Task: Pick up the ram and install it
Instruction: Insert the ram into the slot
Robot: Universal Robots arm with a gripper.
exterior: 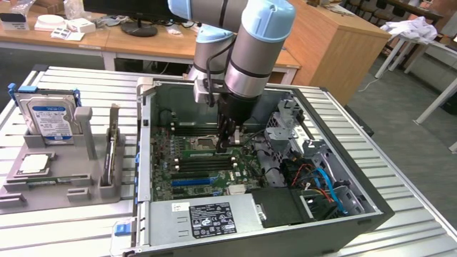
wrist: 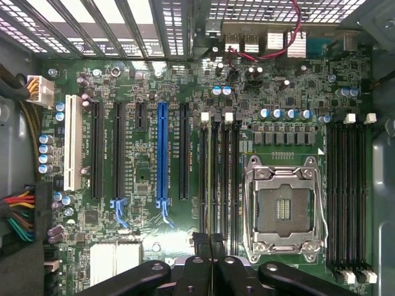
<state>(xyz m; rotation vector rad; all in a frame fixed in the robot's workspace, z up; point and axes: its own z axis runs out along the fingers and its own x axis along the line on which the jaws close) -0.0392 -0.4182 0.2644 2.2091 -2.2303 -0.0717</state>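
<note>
Gripper [exterior: 228,143] of a Universal Robots arm reaches down into an open computer case [exterior: 371,214], its black fingers pressed together on the ram [exterior: 200,153], a thin green stick held on its long edge just above the motherboard [exterior: 239,171]. From the exterior view the ram's long axis runs toward that view's left from the fingertips. It lies parallel to the black memory slots [exterior: 203,166] just beside it, and the empty CPU socket [exterior: 204,142] sits on its far side. Whether its lower edge has met a slot cannot be told. From the wrist view the gripper [wrist: 210,240] appears end-on, its tips closed over the bank of memory slots [wrist: 228,179], where the stick, seen edge-on, cannot be told apart from the dark slots. That view adds board detail the other lacks: the open metal frame of the CPU socket [wrist: 282,206], a second bank of memory slots [wrist: 345,191] on the socket's other side, a blue expansion slot [wrist: 162,154], a white one [wrist: 73,151], and the rear ports past them. The exterior view alone takes in the surroundings. A labelled power supply [exterior: 214,217] sits nearest the camera, and blue and orange cables [exterior: 322,184] lie toward that view's right. A grey holder [exterior: 64,176] carrying a hard drive [exterior: 51,115] stands on the slatted metal table [exterior: 64,80] to that view's left, and a wooden desk [exterior: 328,43] stands behind.
</note>
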